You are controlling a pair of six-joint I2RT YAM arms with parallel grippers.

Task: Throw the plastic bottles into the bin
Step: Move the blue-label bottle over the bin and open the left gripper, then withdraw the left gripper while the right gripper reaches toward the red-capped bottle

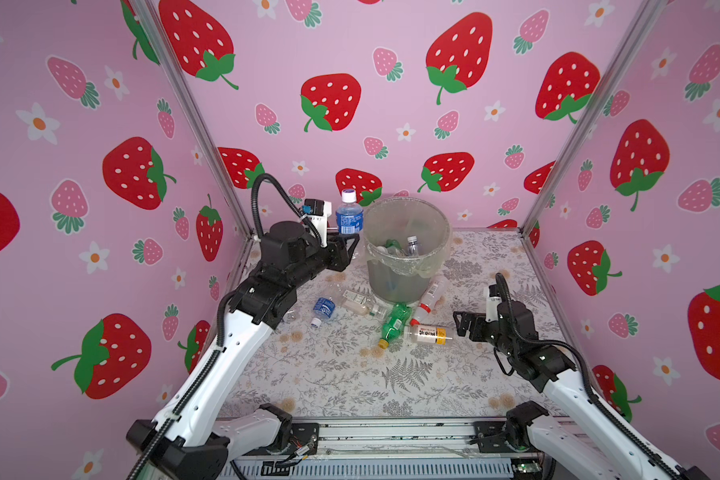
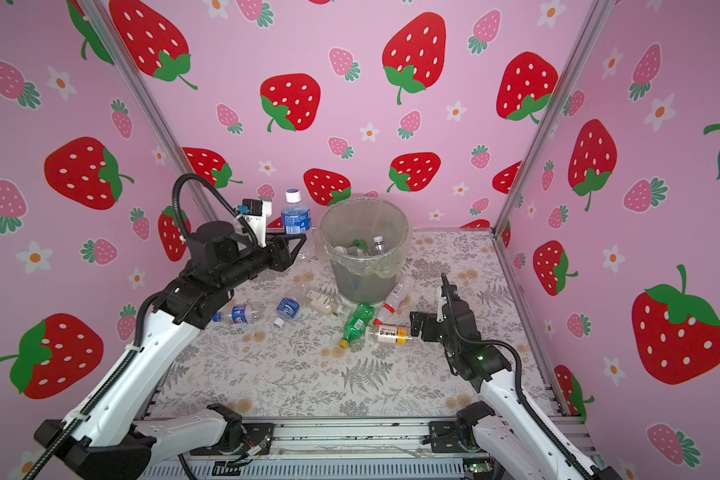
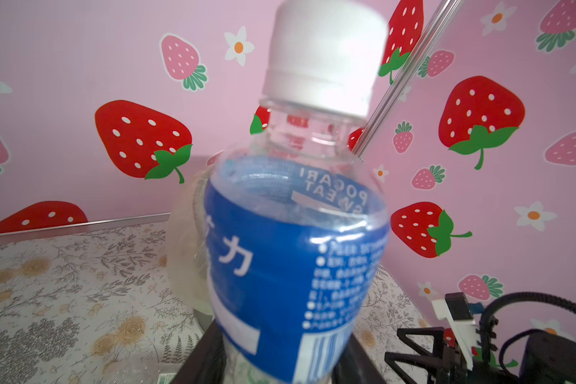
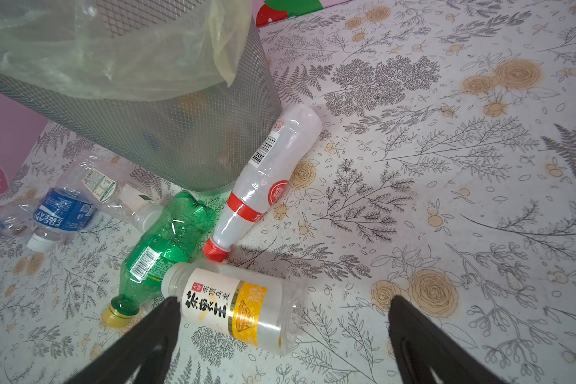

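My left gripper (image 1: 344, 245) (image 3: 280, 359) is shut on a clear bottle with a blue label and white cap (image 1: 348, 216) (image 3: 296, 249). It holds the bottle upright, raised just left of the bin (image 1: 395, 282), a grey mesh bucket with a bag liner. A few bottles (image 1: 412, 245) lie inside the bin. My right gripper (image 1: 460, 324) (image 4: 284, 299) is open low over the table. A whitish bottle with a yellow label (image 4: 240, 309) lies ahead of its fingers, untouched. A green bottle (image 4: 160, 246) and a red-capped white bottle (image 4: 263, 179) lie beside it.
Left of the bin's foot lie a crushed clear bottle (image 1: 356, 301) and a blue-labelled bottle (image 1: 323, 309). Another blue-labelled one (image 2: 240, 312) lies under my left arm. Pink strawberry walls (image 1: 100, 166) close in three sides of the floral table (image 1: 350, 382).
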